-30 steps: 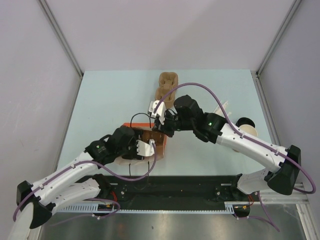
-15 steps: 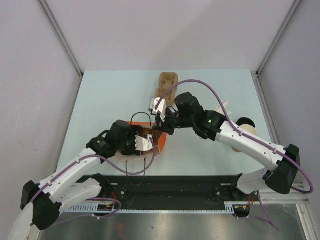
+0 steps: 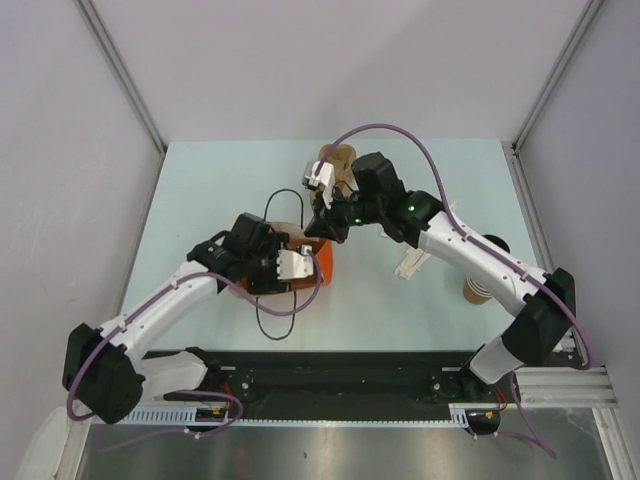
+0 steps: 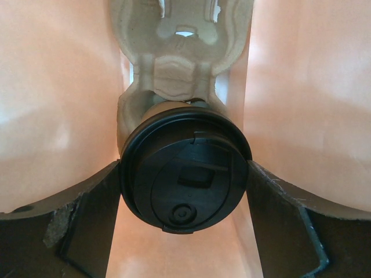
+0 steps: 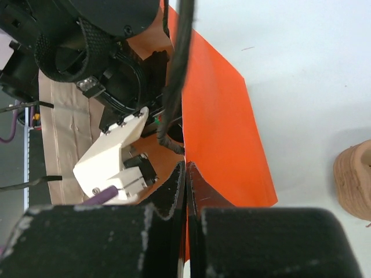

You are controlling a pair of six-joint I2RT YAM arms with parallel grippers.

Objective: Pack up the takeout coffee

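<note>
Takeout coffee [image 4: 184, 180] | clamped in left pincer [image 4: 184, 168] | inside orange bag [image 4: 55, 87]

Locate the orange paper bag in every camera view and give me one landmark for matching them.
Top external: the orange paper bag lies at the centre of the table.
Left wrist: its orange walls fill both sides, around the black-lidded kraft-paper coffee cup in the left gripper.
Right wrist: centre, its edge pinched in the shut right gripper.
Shared landmark: the left gripper reaching into the bag.
</note>
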